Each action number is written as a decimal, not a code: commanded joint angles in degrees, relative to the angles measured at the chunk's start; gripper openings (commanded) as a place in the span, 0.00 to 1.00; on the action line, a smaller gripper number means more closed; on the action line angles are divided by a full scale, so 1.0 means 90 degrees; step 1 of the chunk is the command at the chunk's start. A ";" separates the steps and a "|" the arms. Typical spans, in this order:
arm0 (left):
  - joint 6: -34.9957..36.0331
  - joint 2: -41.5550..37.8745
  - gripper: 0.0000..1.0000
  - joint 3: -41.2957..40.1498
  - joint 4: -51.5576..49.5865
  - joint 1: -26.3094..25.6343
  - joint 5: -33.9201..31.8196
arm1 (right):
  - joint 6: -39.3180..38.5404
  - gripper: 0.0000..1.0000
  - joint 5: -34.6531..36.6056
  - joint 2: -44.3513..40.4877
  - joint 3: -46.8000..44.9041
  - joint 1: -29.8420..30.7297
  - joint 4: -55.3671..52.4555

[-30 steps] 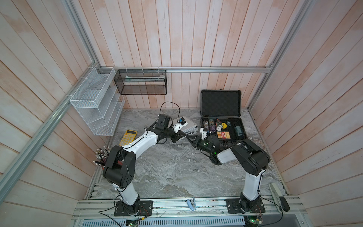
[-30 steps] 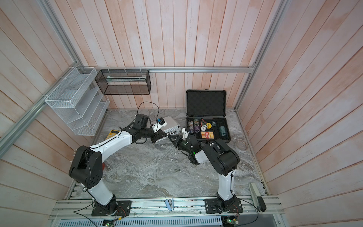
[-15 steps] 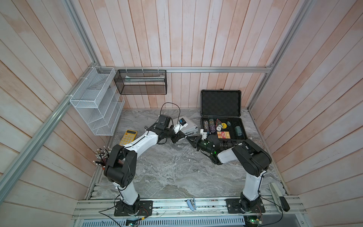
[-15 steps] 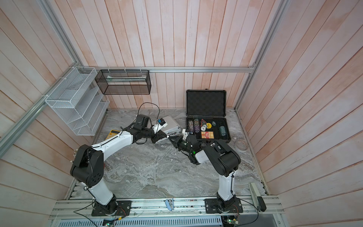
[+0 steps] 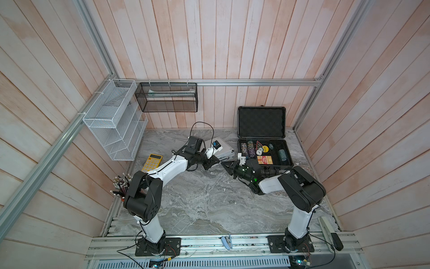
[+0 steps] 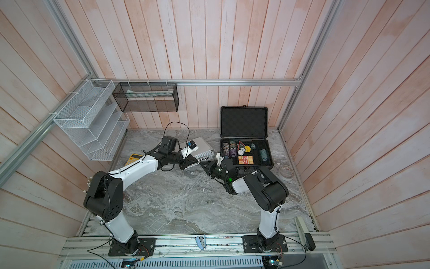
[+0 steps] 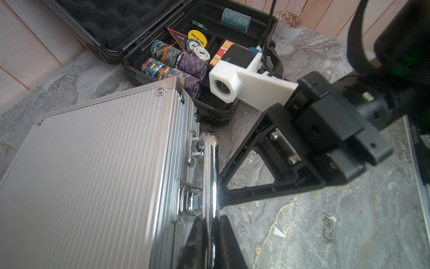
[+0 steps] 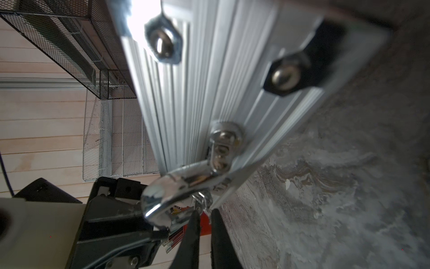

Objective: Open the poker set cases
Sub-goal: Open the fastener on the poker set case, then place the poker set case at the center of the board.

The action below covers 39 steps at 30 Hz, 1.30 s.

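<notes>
Left wrist view: left gripper (image 7: 211, 219) clamped on the chrome handle (image 7: 213, 163) of the silver aluminium case (image 7: 93, 163), lid closed. Right gripper (image 8: 204, 212), jaws all but together, sits just beside that handle (gripping anything? can't tell). Dark-grey hard case (image 7: 111, 23) lies open beside the silver one.

Narrow gap between silver case (image 5: 226, 151) and black case (image 5: 261, 121); left pincer (image 7: 212, 224), right pincer (image 8: 204, 213) crowd its front; near tabletop (image 5: 209, 205) open.

We see white arm links (image 5: 172, 166), black joints (image 5: 144, 198), a looping black cable (image 5: 202, 122) and a black triangular right end effector (image 7: 222, 186).
</notes>
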 commanded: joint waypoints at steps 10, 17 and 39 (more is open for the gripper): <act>0.0200 0.0220 0.00 -0.0094 0.0383 -0.0021 -0.0199 | -0.0397 0.14 0.0007 -0.0566 -0.0383 0.0070 -0.0056; 0.0357 0.0354 0.00 -0.0167 0.0354 -0.0039 -0.0435 | -0.1082 0.15 0.0140 -0.1038 -0.1021 -0.0073 -0.0790; 0.0710 0.0341 0.00 -0.0829 0.0183 -0.0859 -0.1745 | -0.3272 0.15 0.1306 -0.2646 -0.1242 -0.0908 -0.3503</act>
